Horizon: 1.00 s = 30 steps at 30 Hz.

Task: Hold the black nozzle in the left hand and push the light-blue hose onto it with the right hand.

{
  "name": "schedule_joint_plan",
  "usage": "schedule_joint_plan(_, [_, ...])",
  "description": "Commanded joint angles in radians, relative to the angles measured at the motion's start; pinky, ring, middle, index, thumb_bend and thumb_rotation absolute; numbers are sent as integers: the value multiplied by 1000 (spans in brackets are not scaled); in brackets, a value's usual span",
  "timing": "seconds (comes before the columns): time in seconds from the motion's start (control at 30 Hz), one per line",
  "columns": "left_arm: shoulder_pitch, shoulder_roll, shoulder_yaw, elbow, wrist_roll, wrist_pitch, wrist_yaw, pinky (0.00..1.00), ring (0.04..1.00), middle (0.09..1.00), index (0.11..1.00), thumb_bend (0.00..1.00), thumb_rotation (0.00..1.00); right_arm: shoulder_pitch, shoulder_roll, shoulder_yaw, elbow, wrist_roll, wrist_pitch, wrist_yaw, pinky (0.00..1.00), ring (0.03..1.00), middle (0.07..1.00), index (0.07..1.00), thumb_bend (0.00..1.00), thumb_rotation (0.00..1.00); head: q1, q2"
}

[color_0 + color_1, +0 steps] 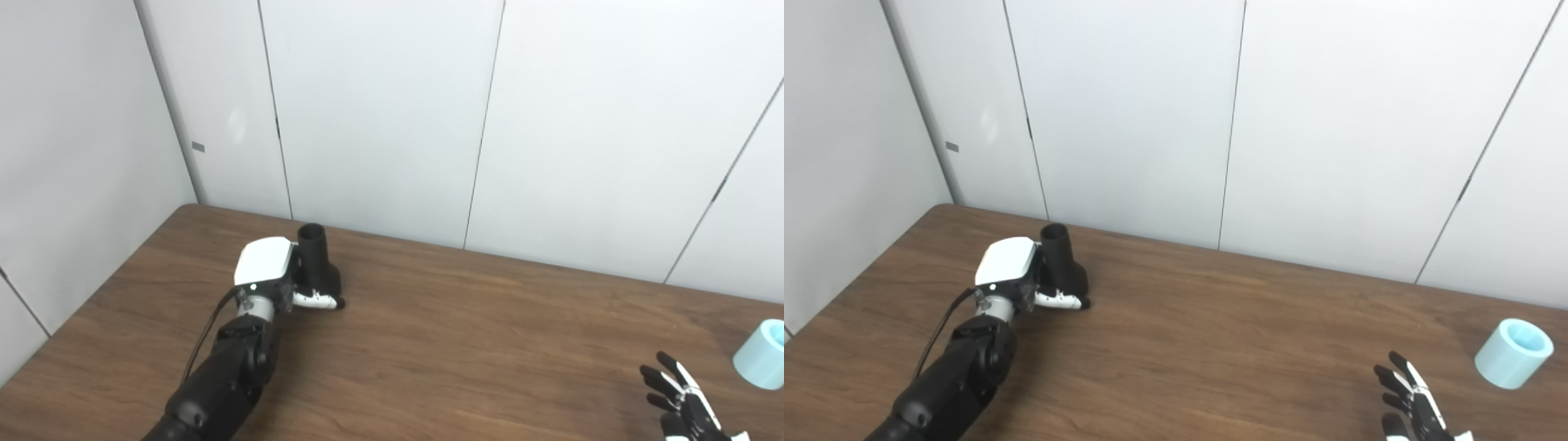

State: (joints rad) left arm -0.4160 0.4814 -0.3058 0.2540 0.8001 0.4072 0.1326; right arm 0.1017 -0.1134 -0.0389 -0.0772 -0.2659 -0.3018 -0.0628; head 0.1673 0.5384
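Note:
The black nozzle (317,260) stands upright on the brown table (465,343) at the back left, its open mouth up. My left hand (272,269) is against its left side; the thumb (318,301) crosses the front of the nozzle's wide base and the other fingers are hidden behind it. The light-blue hose piece (1514,353), a short thick tube, stands upright near the right edge. My right hand (1409,398) hovers low at the bottom right, fingers spread and holding nothing, a short way left of the hose.
White wall panels (380,110) close off the table's back edge and left side. The left forearm (214,380) reaches diagonally across the table's front left.

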Motion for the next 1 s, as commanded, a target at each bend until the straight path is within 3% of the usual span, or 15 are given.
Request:
schedule_joint_plan(0.0, [15, 6, 4, -102, 20, -7, -16, 439, 515, 474, 488, 526, 0, 68, 18, 10, 87, -2, 14, -14, 763, 826, 813, 891, 444, 1000, -4, 2])
schedule_joint_plan(0.13, [78, -7, -16, -228, 68, -9, -47, 416, 503, 403, 503, 521, 0, 65, 19, 16, 89, -6, 20, -14, 780, 827, 813, 893, 455, 1000, -24, 8])
schedule_joint_plan(0.23, [112, -41, -22, -327, 89, 33, -122, 390, 486, 397, 503, 520, 0, 61, 24, 21, 92, -6, 22, -15, 786, 828, 811, 893, 451, 1000, -38, 11])
schedule_joint_plan(0.33, [151, -79, -30, -394, 117, 40, -155, 365, 467, 398, 496, 521, 0, 55, 33, 23, 96, -26, 28, -30, 774, 820, 806, 886, 468, 1000, -68, 19])
schedule_joint_plan(0.43, [187, -115, -35, -446, 131, 36, -183, 417, 504, 407, 494, 523, 0, 51, 42, 27, 92, -36, 52, -33, 773, 817, 804, 882, 482, 1000, -97, 23])
schedule_joint_plan(0.57, [213, -134, -58, -457, 169, -9, -178, 415, 501, 427, 493, 525, 0, 39, 46, 34, 105, -49, 42, -39, 766, 811, 803, 878, 475, 1000, -135, 30])
schedule_joint_plan(0.7, [237, -152, -82, -443, 191, -85, -131, 427, 507, 416, 498, 523, 0, 27, 61, 40, 117, -62, 46, -53, 753, 808, 795, 876, 492, 1000, -181, 42])
schedule_joint_plan(0.97, [271, -188, -158, -461, 290, -117, -189, 551, 586, 479, 489, 525, 0, 9, 83, 58, 119, -68, 68, -59, 751, 809, 805, 882, 515, 1000, -232, 62])
